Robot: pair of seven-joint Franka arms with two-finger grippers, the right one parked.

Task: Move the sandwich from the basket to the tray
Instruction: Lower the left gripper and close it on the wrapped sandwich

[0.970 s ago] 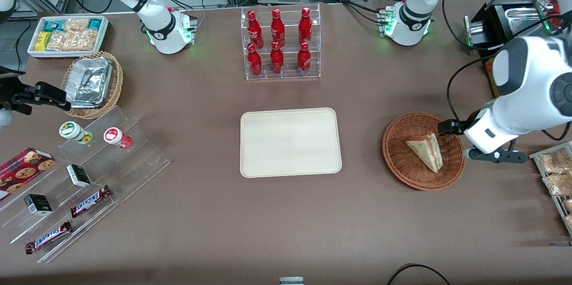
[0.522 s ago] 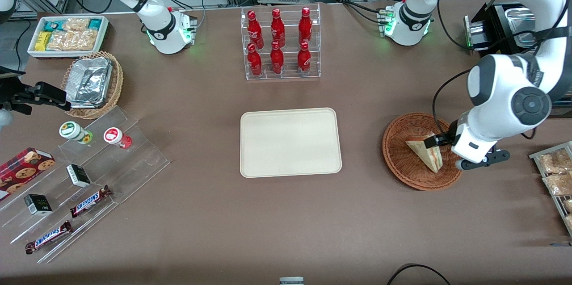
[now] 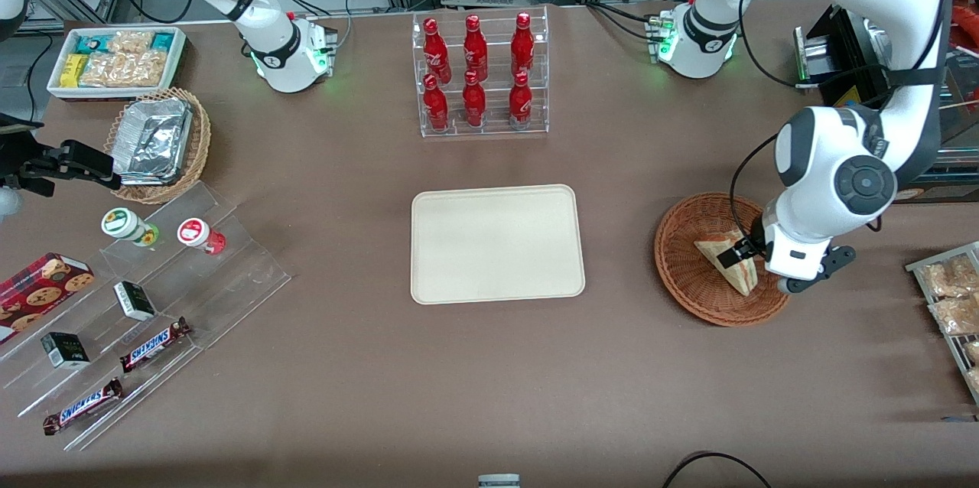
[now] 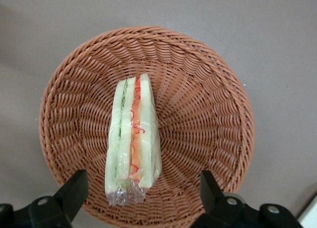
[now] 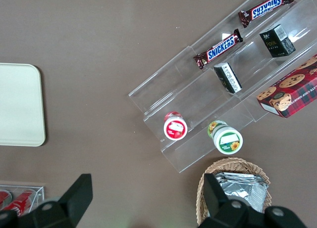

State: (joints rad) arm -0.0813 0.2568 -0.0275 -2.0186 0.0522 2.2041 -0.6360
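The sandwich (image 3: 720, 256) lies in the reddish-brown wicker basket (image 3: 684, 281), a plastic-wrapped wedge with green and red-orange filling along its cut edge (image 4: 132, 139). My left gripper (image 3: 743, 251) hangs open well above it. In the left wrist view the two black fingers (image 4: 74, 188) stand wide apart on either side of the sandwich's wrapped end, touching nothing, with the basket (image 4: 208, 124) below. The cream tray (image 3: 497, 243) sits bare mid-table, beside the basket toward the parked arm's end.
An acrylic rack of red bottles (image 3: 480, 75) stands farther from the front camera than the tray. Snack packets (image 3: 948, 297) lie past the basket at the working arm's end. A stepped acrylic display (image 3: 145, 304), a foil-filled tan basket (image 3: 157, 144) and a white bin (image 3: 115, 60) occupy the parked arm's end.
My left arm has come down over the basket; the open gripper now sits above the sandwich. The sandwich has not moved.
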